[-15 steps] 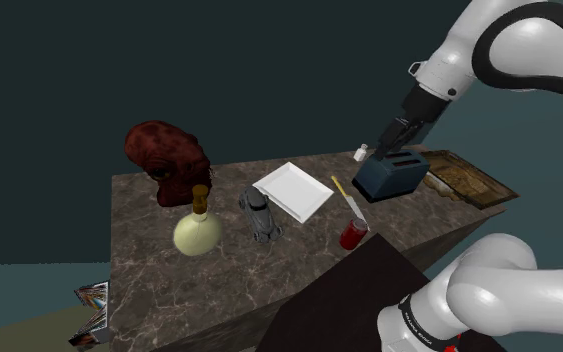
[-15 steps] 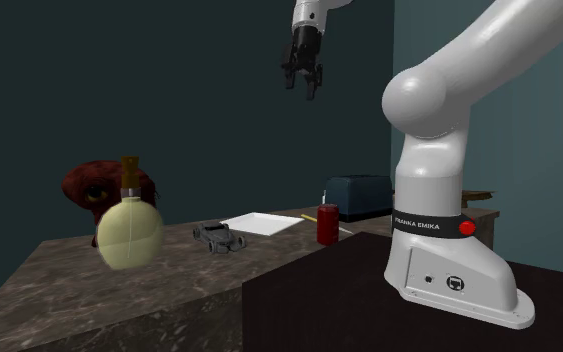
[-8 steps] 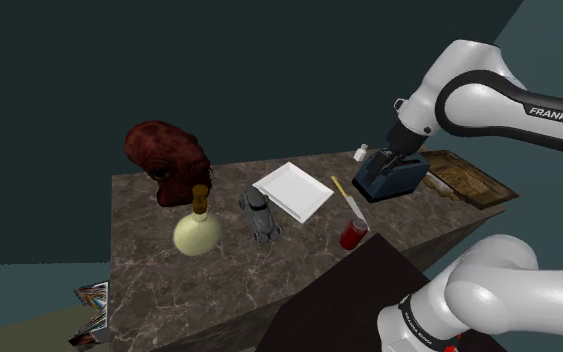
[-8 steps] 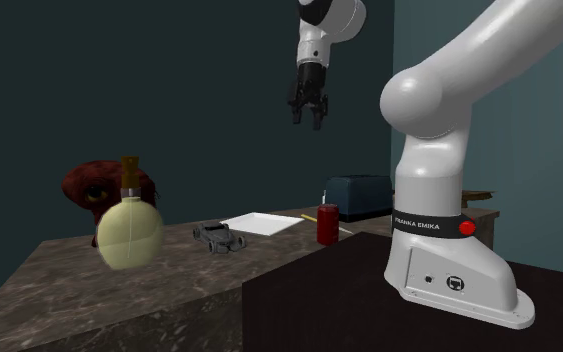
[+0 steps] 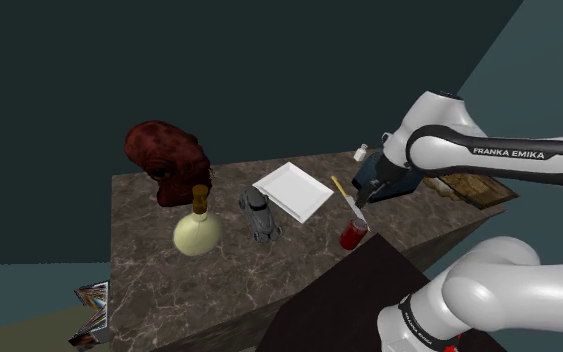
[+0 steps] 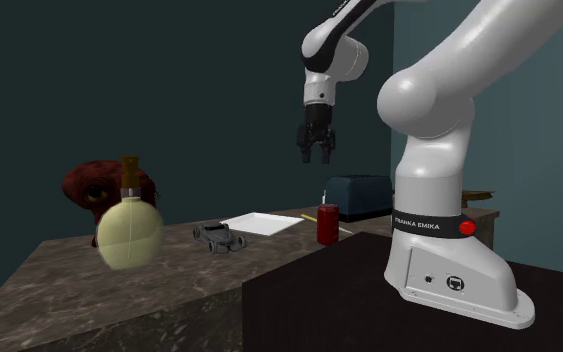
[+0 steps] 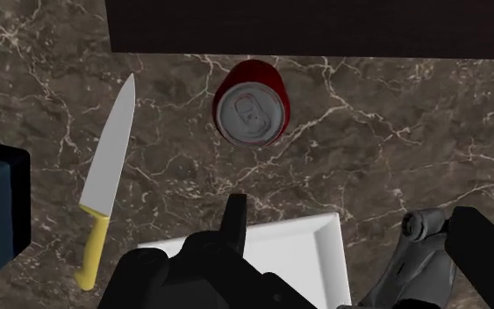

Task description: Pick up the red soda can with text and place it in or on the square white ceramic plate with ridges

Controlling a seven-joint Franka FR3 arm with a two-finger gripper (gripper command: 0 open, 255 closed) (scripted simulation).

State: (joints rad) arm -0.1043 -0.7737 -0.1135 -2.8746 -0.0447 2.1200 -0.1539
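High above the red soda can, the gripper hangs, its 2 fingers spread apart.

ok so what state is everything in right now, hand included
hand: open, empty, above the counter
red soda can: upright on the counter, not held
white square plate: flat, nothing on it
knife: lying flat beside the can
round bottle: upright
toy car: on its wheels
toaster: upright

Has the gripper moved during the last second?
Yes. In the second exterior view, the gripper has come down, closer to the toaster.
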